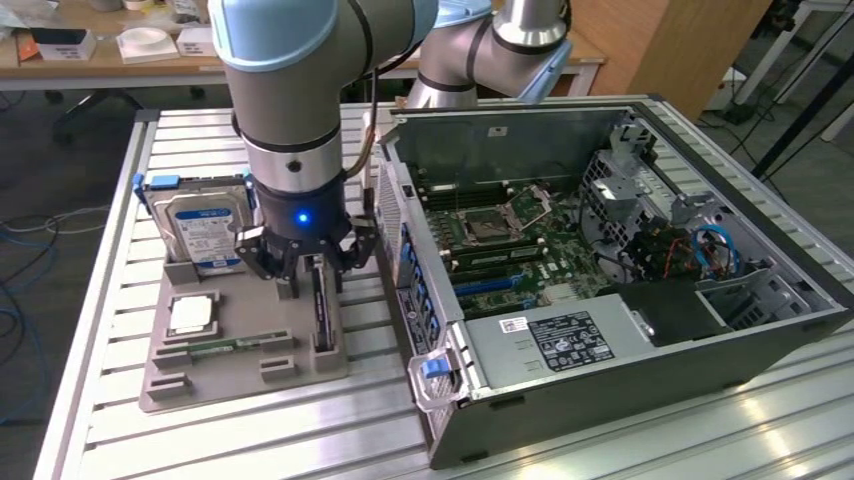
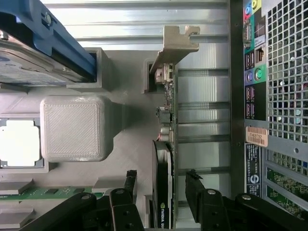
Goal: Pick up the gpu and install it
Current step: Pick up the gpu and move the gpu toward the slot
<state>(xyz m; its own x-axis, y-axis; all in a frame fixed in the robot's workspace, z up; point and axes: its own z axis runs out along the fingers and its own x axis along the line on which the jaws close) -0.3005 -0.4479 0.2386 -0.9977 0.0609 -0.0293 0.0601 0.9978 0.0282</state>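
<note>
gripper (image 2: 161, 179) jaws open, straddling thin dark gpu (image 2: 162, 159), edge-up in matte grey tray (image 2: 130, 144).

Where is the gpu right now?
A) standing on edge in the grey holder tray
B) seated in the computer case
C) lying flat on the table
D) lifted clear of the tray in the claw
A: the gpu stands on edge in the grey tray, with the open claw astride it, not touching.
</note>
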